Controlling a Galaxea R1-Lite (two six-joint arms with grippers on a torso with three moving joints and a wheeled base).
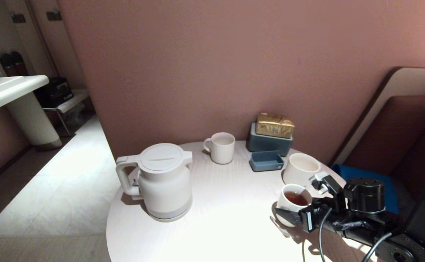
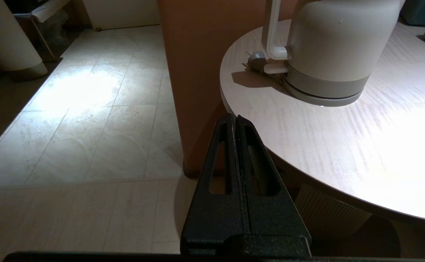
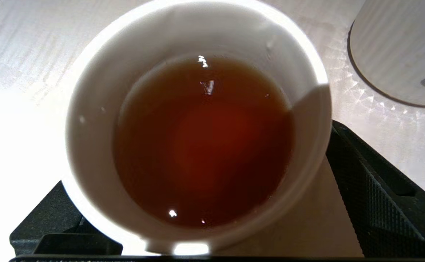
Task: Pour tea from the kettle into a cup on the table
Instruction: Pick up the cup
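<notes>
While the kettle (image 1: 165,180) stands upright on its grey base, lid closed, on the round white tabletop (image 1: 212,225), the small ribbed cup (image 1: 289,206) sits well to its right, near the tabletop's edge. The cup holds clear reddish-brown tea (image 3: 201,142), filling it partway. The right gripper (image 1: 309,203) reaches in around the cup, its black textured fingers (image 3: 372,203) spread wide on either side of the cup; whether they touch it cannot be told. Just behind the cup is a wider white ribbed cup (image 1: 300,168). Farther behind the cup, by the wall, stand a white ribbed mug (image 1: 221,147) with a loop handle, a shallow blue-grey tray (image 1: 266,160), and a blue-grey box (image 1: 269,142) topped by a gold foil packet (image 1: 274,125). The left gripper (image 2: 236,122) hangs beside the tabletop over pale floor tiles (image 2: 81,120), fingers pressed together, holding nothing.
</notes>
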